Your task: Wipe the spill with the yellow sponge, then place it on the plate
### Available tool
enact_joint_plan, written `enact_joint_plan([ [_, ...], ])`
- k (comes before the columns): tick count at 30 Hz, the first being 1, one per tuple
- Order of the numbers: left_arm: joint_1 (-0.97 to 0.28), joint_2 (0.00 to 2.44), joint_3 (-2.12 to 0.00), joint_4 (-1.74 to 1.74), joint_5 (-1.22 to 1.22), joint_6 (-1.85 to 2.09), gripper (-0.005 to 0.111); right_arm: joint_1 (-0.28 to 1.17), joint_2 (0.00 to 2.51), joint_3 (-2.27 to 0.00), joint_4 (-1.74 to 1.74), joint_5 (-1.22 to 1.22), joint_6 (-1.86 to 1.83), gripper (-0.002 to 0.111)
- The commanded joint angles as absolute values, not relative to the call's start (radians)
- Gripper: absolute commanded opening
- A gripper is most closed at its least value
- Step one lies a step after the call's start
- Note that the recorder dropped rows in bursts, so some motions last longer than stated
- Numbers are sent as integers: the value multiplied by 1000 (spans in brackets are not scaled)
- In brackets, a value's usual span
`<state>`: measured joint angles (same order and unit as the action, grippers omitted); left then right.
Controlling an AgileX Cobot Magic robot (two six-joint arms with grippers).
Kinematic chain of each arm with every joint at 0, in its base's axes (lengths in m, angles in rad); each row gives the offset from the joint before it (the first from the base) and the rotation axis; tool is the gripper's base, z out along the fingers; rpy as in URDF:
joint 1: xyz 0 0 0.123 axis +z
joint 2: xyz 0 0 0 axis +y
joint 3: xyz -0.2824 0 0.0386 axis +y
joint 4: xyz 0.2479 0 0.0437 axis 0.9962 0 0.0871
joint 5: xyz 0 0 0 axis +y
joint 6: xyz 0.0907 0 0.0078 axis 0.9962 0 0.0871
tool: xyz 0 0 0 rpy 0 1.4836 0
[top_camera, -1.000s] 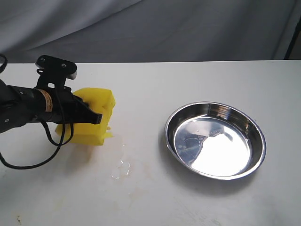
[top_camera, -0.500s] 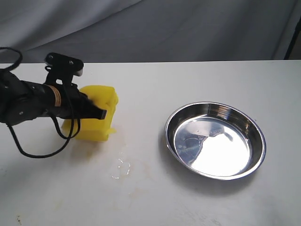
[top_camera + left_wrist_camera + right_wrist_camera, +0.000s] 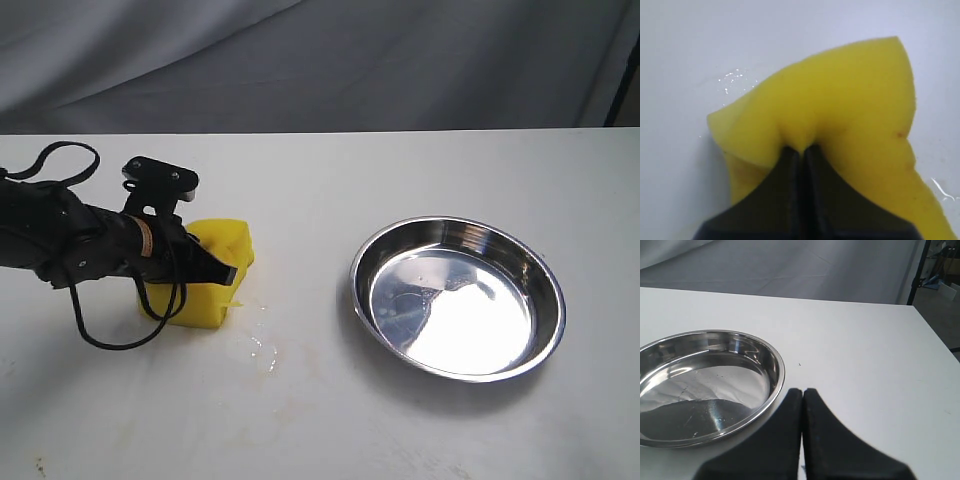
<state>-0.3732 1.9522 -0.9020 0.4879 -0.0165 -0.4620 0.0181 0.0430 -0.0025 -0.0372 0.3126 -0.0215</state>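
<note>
My left gripper is shut on the yellow sponge, pinching its foam so that it puckers around the fingertips; the sponge rests on the white table at the left. Just beside its lower right corner lies the spill, now only faint wet streaks and droplets; a few droplets glint near the sponge. The plate, a shiny steel dish, sits empty at the right. My right gripper is shut on nothing, hovering near the plate's rim; it is out of the exterior view.
A grey cloth backdrop hangs behind the table's far edge. The left arm's black cable loops over the table beside the sponge. The table's right edge drops off beyond the plate.
The left gripper has carried the sponge down and to the right, toward the wet patch, and lowered it flatter onto the table. The plate has not moved.
</note>
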Motion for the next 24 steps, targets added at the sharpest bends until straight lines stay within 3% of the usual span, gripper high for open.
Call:
enact_joint_plan([
  [1, -371, 1977, -889, 490, 42, -470, 0, 11, 39, 0, -33, 309, -18, 0],
  [24, -373, 1581, -889, 488, 95, -470, 0, 11, 39, 0, -33, 309, -18, 0],
])
